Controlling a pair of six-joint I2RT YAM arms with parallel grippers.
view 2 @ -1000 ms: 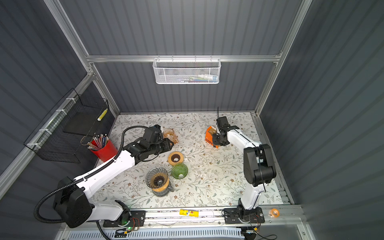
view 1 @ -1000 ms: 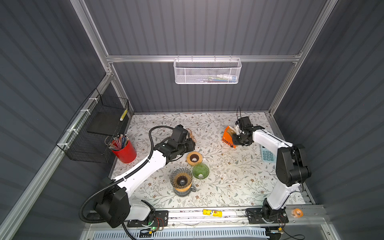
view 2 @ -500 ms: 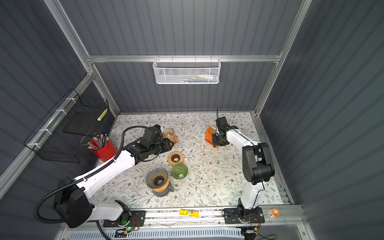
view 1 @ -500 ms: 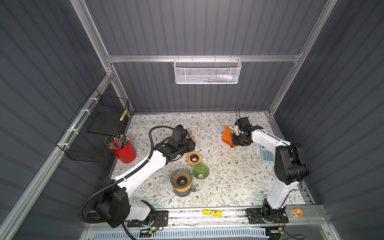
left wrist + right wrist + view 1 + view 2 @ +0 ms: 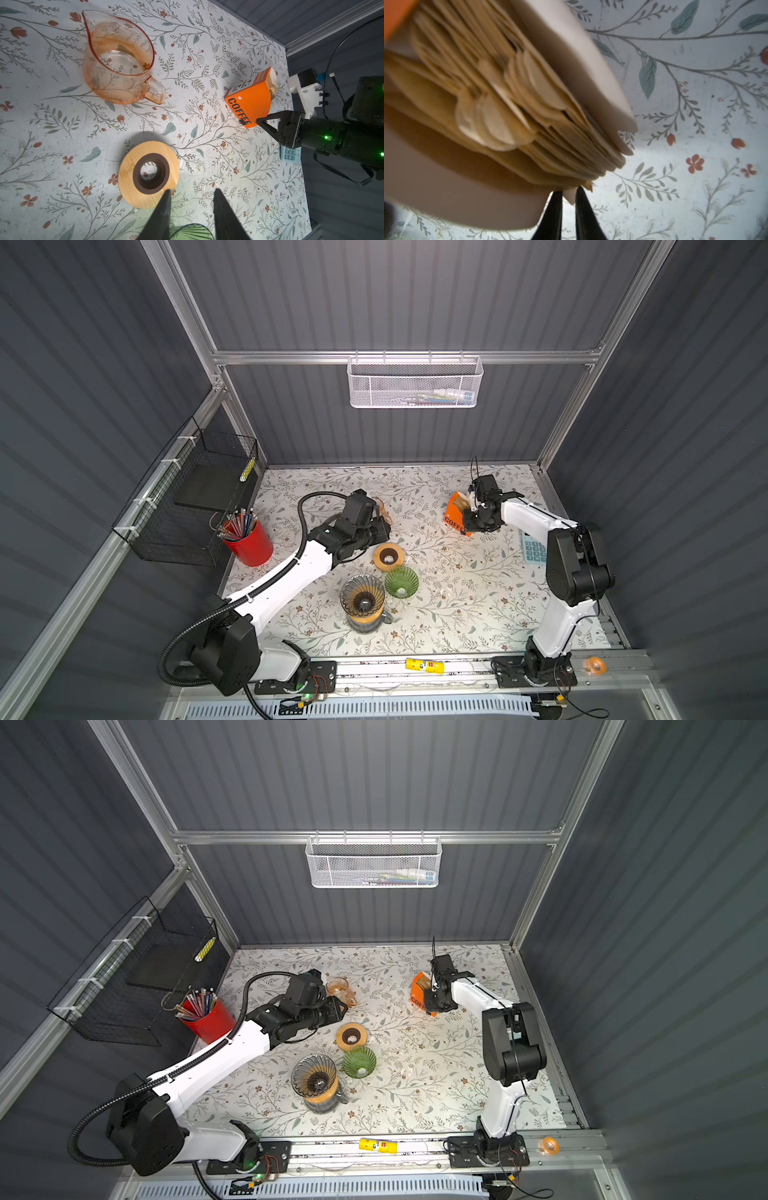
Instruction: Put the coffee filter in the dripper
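The orange coffee filter box lies at the back right with tan coffee filters fanned in its open mouth. My right gripper is at the mouth's lower corner, still slightly open around a pale corner of the box's wall. A clear ribbed dripper sits on a carafe at the front middle. A green glass dripper stands beside it. Above the mat my left gripper is open and holds nothing, between a wooden ring and the green dripper.
A pink glass pitcher stands behind the left gripper. A red cup of pencils is at the left edge, and a blue calculator at the right edge. A black wire rack hangs on the left wall.
The right jaws have narrowed slightly at the box's mouth. The left arm has stayed still.
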